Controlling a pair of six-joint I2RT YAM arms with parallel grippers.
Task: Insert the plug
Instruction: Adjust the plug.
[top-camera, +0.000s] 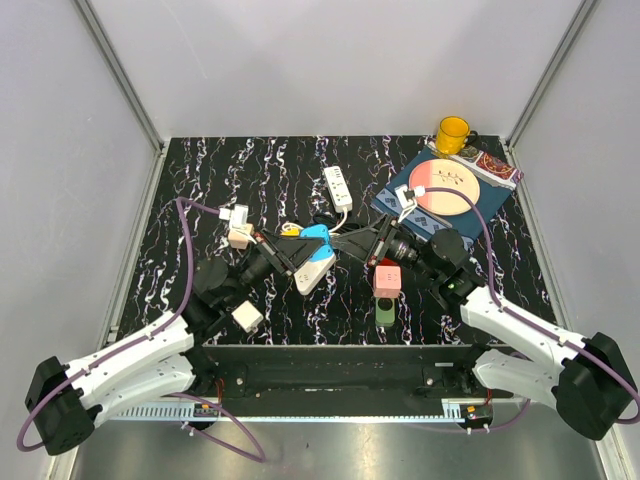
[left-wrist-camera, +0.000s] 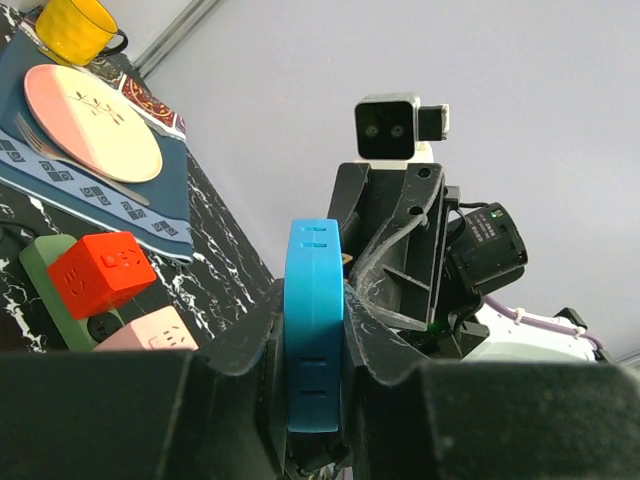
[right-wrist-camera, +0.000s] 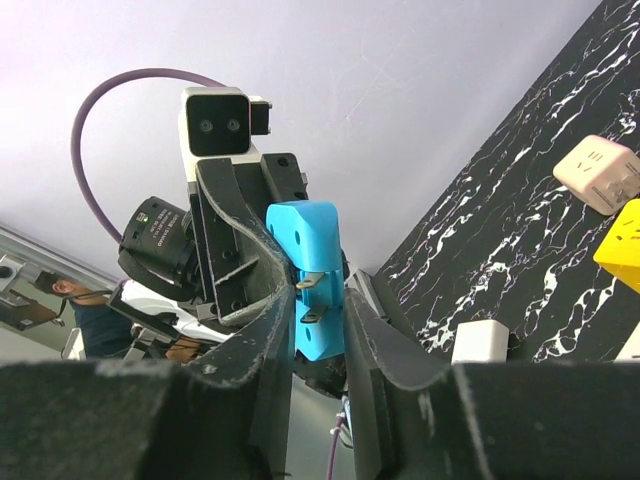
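The blue plug (top-camera: 316, 238) hangs above the table's middle, held between both arms. My left gripper (top-camera: 298, 252) is shut on its flat sides; in the left wrist view the plug (left-wrist-camera: 314, 330) stands edge-on between the fingers of this gripper (left-wrist-camera: 314, 375). My right gripper (top-camera: 346, 246) faces it from the right. In the right wrist view the plug (right-wrist-camera: 318, 270) shows two metal prongs pointing at one finger, and the other finger lies against its back, so this gripper (right-wrist-camera: 318, 325) is closing around it.
A white power strip (top-camera: 338, 187) lies behind the plug and another (top-camera: 318, 272) below it. Red (left-wrist-camera: 100, 270) and pink (top-camera: 388, 282) cube adapters sit on a green strip (top-camera: 385, 312). A plate (top-camera: 445, 187) and yellow mug (top-camera: 453, 133) stand back right. Beige (top-camera: 240, 236) and white (top-camera: 247, 316) adapters lie left.
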